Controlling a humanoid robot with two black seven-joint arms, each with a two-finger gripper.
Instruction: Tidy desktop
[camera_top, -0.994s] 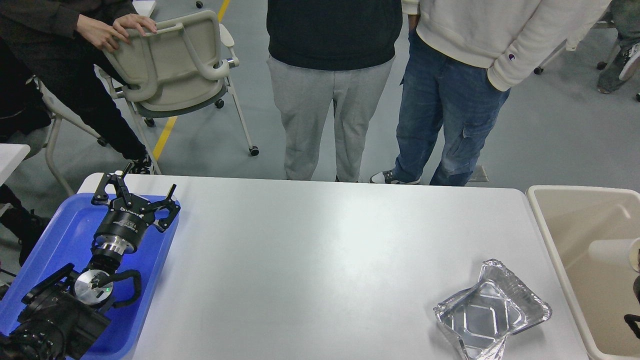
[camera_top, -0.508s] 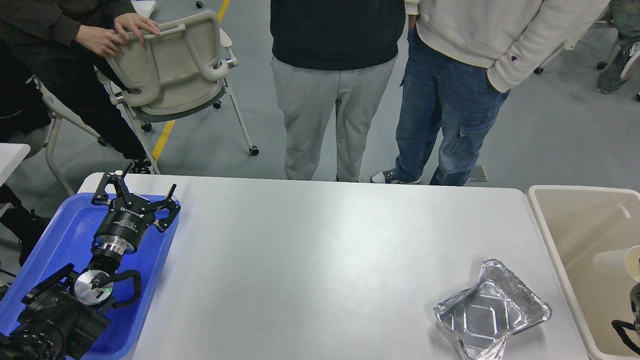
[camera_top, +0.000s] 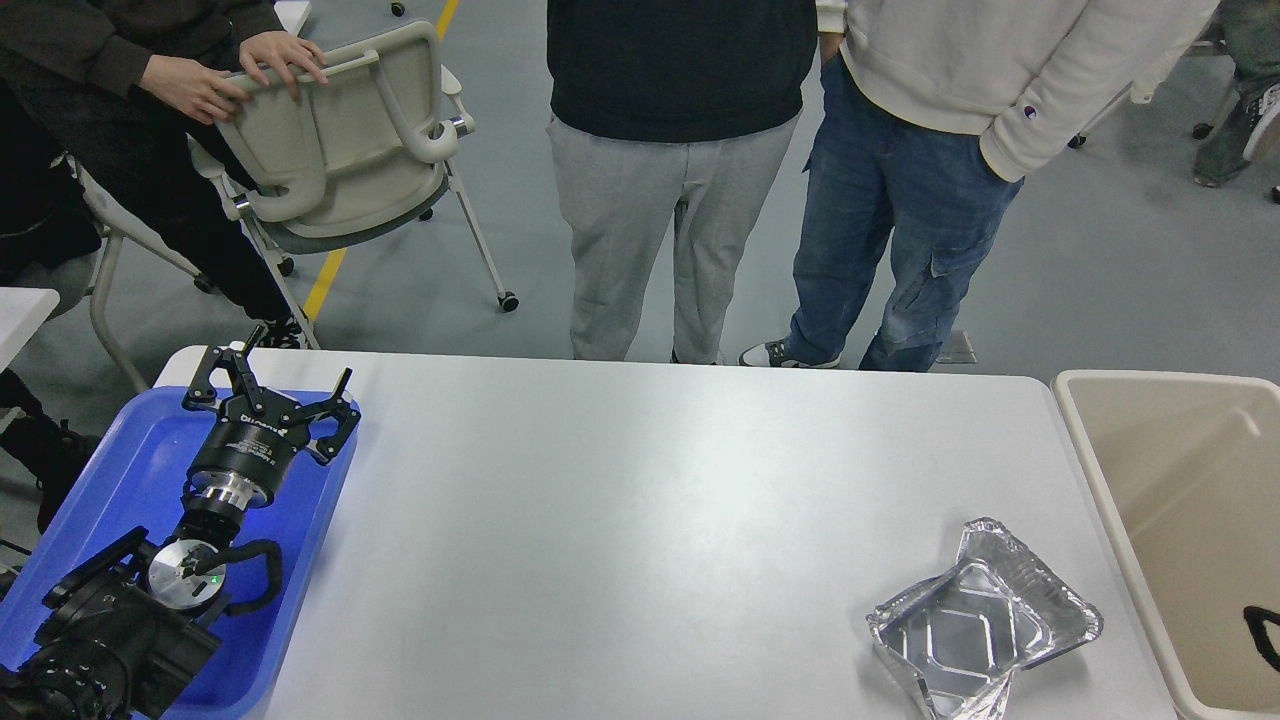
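The white desktop (camera_top: 640, 520) fills the middle of the head view. Two crumpled silver foil trays (camera_top: 985, 625), one nested askew in the other, lie on it near the front right. My left gripper (camera_top: 278, 378) hovers over the far end of the blue tray (camera_top: 120, 470) at the left, its fingers spread open and empty. Of my right arm only a black cable loop (camera_top: 1263, 636) shows at the right edge, over the beige bin (camera_top: 1110, 490). Its gripper is out of view.
Two people stand close behind the table's far edge. A third person at the back left holds a beige wheeled chair (camera_top: 345, 130). The bin stands against the table's right end.
A pale cup-like thing seen at the right edge over the bin has moved right and out of view, with the right arm. My left arm has not moved. The chair shifted slightly.
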